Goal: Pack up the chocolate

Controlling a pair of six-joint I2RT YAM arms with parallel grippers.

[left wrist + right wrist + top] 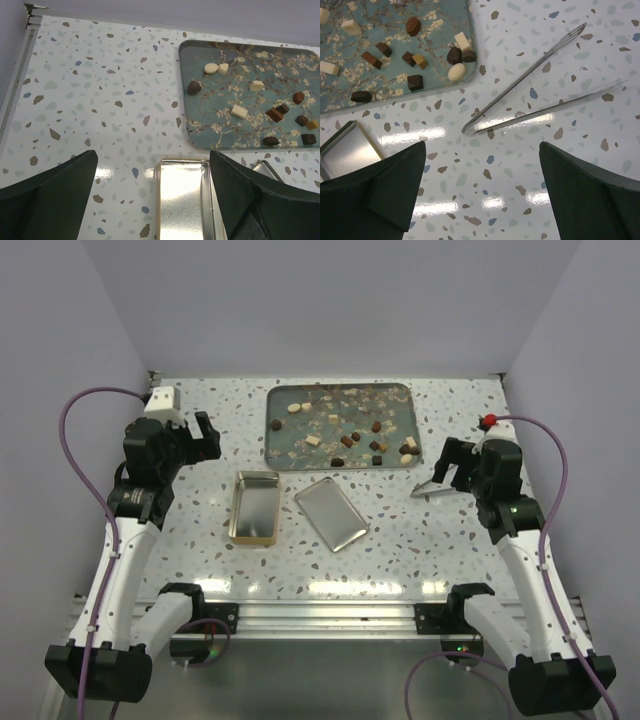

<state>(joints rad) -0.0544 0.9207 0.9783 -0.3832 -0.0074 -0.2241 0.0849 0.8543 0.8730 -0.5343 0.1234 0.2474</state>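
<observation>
**Two robot arms over a table with loose chocolate on a tray**

The chocolate (274,114) – small dark, reddish brown and cream pieces – lies scattered on a teal blossom-print tray (390,400) at the far side of the speckled white table (200,540). Near the tray, toward the arms, a gold tin (253,508) lies open side up. Its flat lid (331,512) lies just to its right, apart from it and at an angle. Metal tongs (432,490) lie on the table to the right of the tray. The left arm's fingers (55,190) are spread wide above the bare table to the left of the tin and hold nothing. The right arm's fingers (590,195) are also spread wide – they hover near the tongs without gripping them.
</observation>
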